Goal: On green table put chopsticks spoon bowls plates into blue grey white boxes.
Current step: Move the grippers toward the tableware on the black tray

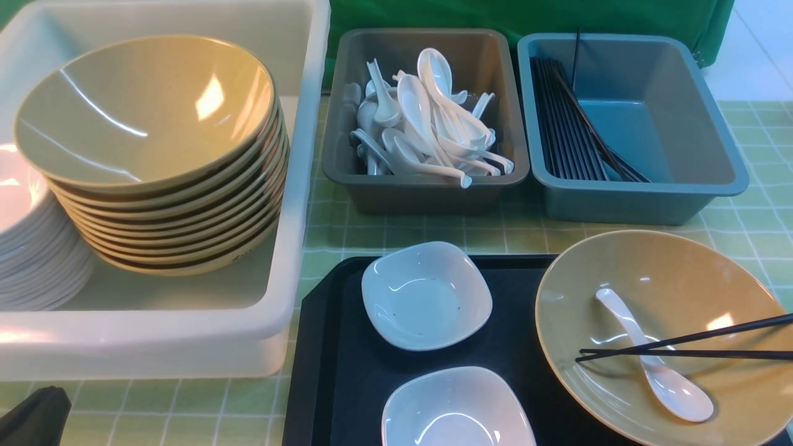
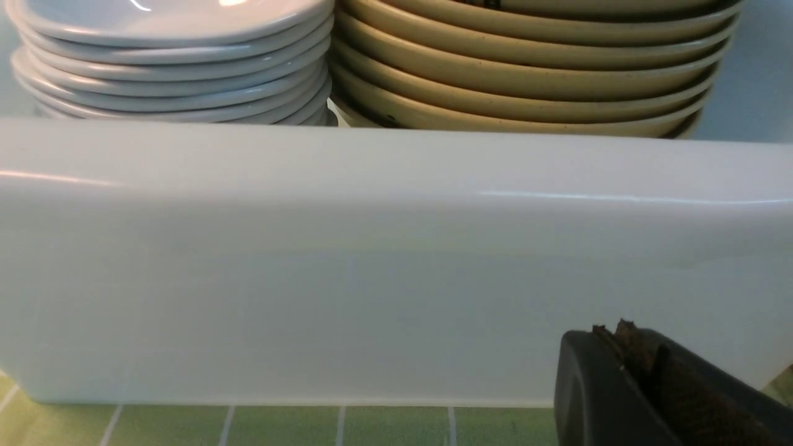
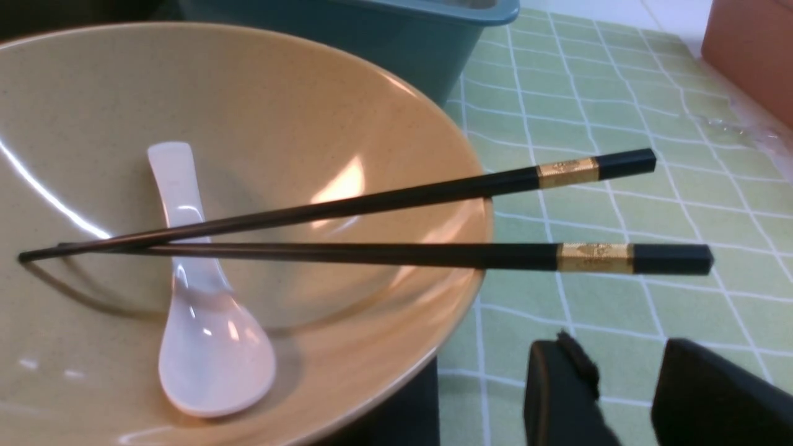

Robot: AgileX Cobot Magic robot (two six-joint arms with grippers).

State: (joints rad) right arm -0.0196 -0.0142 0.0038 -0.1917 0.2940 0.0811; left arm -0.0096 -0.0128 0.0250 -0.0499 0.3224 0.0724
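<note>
Right gripper (image 3: 619, 347), jaws apart, empty: looks best to pinch the thin, light, stiff, slick black gold-banded chopsticks (image 3: 372, 254) together at ends overhanging the glossy tan bowl (image 3: 279, 111)

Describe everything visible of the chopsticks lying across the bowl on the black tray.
Two thin, straight, glossy black chopsticks, each with a gold band near its squared thick end. They lie loose across the tan bowl, resting on its rim, tips converging inside above the handle of the white spoon, thick ends jutting over the green table. Nothing grips them.
</note>
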